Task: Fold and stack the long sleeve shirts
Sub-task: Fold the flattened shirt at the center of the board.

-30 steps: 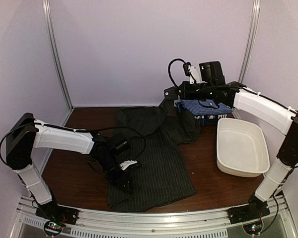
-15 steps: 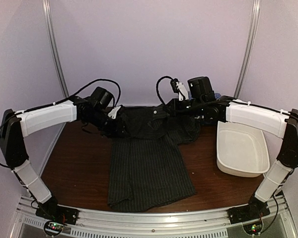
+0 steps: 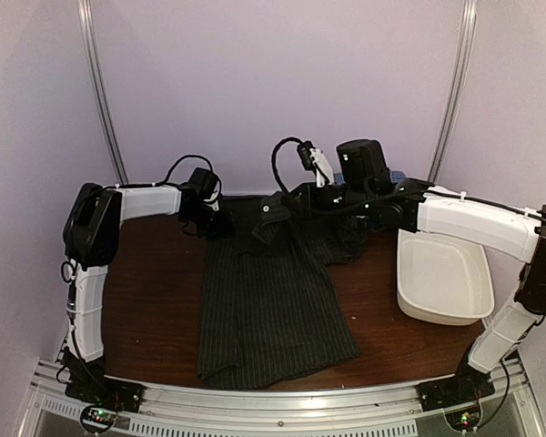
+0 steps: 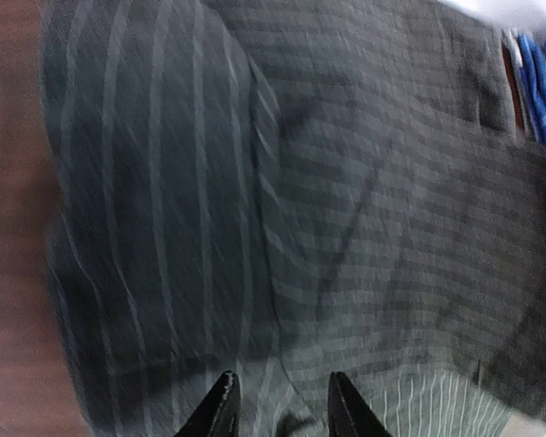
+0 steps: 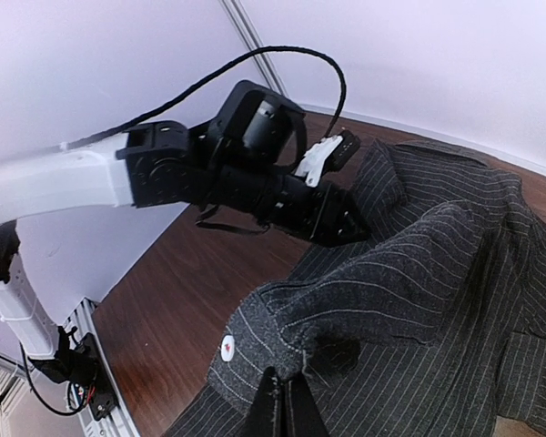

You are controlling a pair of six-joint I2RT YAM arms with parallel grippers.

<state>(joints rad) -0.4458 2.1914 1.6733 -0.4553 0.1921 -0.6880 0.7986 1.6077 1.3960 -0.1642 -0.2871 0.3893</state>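
From above, the charcoal pinstriped shirt (image 3: 268, 309) covers the mid tabletop (image 3: 155, 300), its sleeve's cuff end lifted by the right tool (image 3: 271, 211); the left tool (image 3: 220, 223) meets its upper-left corner. Left wrist: fingers parted on cloth, grip unclear. Right wrist: closed tips pinch a fold beside a white button (image 5: 227, 345).

Open over bare table (image 3: 146, 300) left of the pinstriped shirt (image 3: 268, 309), and along the strip between shirt and white tub (image 3: 402, 273). Blocked on the right by that tub. Crowded at the far side, with left arm (image 3: 150, 200) and right arm (image 3: 464, 223) above the shirt's far end.
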